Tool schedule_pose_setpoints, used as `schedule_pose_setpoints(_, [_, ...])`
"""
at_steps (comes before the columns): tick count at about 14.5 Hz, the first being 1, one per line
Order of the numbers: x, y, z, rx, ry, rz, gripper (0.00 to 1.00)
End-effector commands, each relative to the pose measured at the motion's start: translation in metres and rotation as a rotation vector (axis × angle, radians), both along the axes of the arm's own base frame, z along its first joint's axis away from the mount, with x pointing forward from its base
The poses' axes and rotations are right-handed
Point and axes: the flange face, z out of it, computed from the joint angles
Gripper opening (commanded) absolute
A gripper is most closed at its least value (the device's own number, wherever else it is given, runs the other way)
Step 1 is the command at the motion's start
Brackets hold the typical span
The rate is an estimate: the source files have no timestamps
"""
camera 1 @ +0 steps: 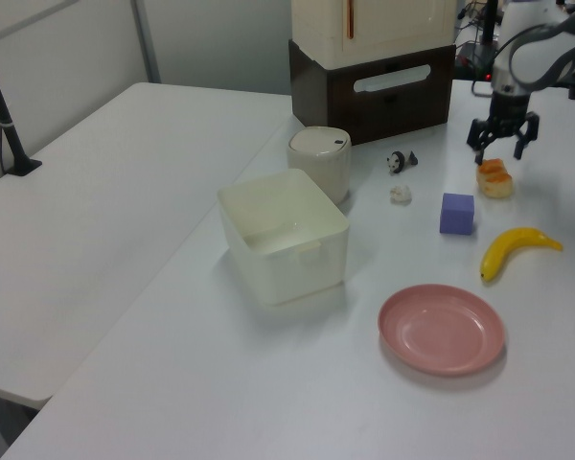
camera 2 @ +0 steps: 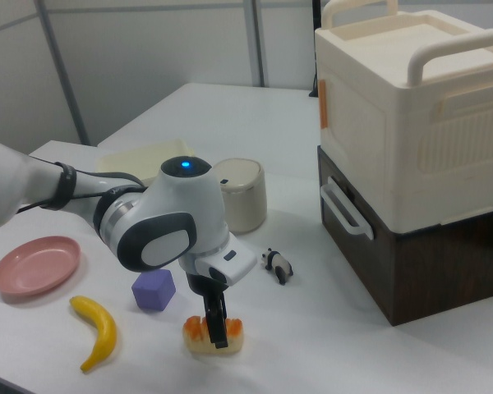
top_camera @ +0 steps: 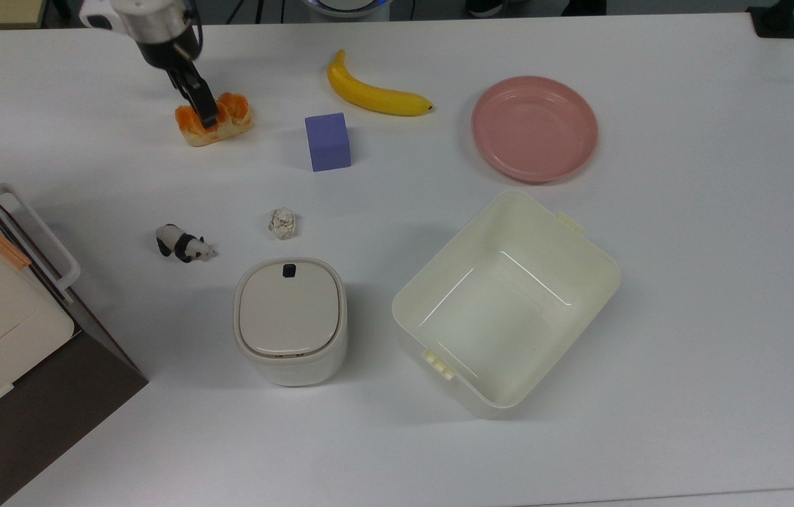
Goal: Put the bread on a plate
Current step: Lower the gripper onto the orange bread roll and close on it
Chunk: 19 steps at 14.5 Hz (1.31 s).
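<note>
Left view: the gripper straddles the bread with fingers spread, gripping nothing. Grasp, lift and carry to the plate, past the block and banana, remain.

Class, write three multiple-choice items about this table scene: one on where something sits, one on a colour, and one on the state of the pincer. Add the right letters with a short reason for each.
1. In the top view, what lies between the bread and the plate?
A. the purple block
B. the toy panda
C. the lidded bin

2. What colour is the plate?
A. cream
B. pink
C. yellow

3. How is the pincer?
A. open over the bread
B. shut on the banana
C. resting inside the tub

Answers:
1 A: the purple block sits between the bread and the plate in the top view.
2 B: the plate is plainly pink.
3 A: in the left view the pincer has its fingers spread just above the bread, which lies on the table.
</note>
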Motion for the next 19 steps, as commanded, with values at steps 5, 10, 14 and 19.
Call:
schedule_pose_setpoints(5, [0.015,0.015,-0.022,0.010,0.005,-0.014,1.00])
schedule_pose_setpoints(10, [0.015,0.015,-0.025,0.010,0.012,-0.007,0.62])
schedule_pose_setpoints(14, [0.017,0.012,-0.013,0.006,0.000,-0.004,0.48])
schedule_pose_setpoints(19, [0.061,0.030,0.046,0.000,0.000,0.072,0.49])
